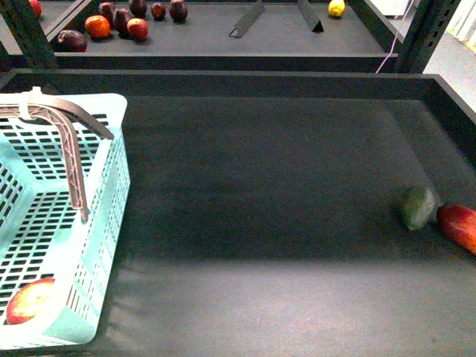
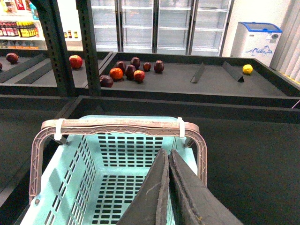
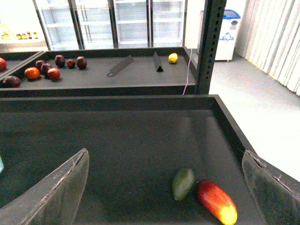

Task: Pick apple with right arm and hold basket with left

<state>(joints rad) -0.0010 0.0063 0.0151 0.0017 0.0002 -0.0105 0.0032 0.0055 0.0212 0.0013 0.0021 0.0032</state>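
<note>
The pale turquoise basket (image 1: 104, 223) stands at the left of the dark tray, its brown handle (image 1: 71, 141) swung up. The red apple (image 1: 30, 301) with a yellowish patch lies on the basket floor at its near corner. In the left wrist view my left gripper (image 2: 166, 154) is shut with nothing between its jaws. It hovers over the basket (image 2: 126, 150), on the near side of the handle (image 2: 117, 125) and apart from it. My right gripper (image 3: 165, 153) is open and empty above the tray's right end. Neither gripper shows in the front view.
A dark green oval fruit (image 1: 416, 207) and an elongated red fruit (image 1: 459, 225) lie touching near the tray's right wall; both also show in the right wrist view (image 3: 183, 183) (image 3: 215, 201). A rear shelf holds several fruits (image 1: 111, 22) and a lemon (image 1: 336, 7). A steel post (image 3: 211, 42) stands at the back right.
</note>
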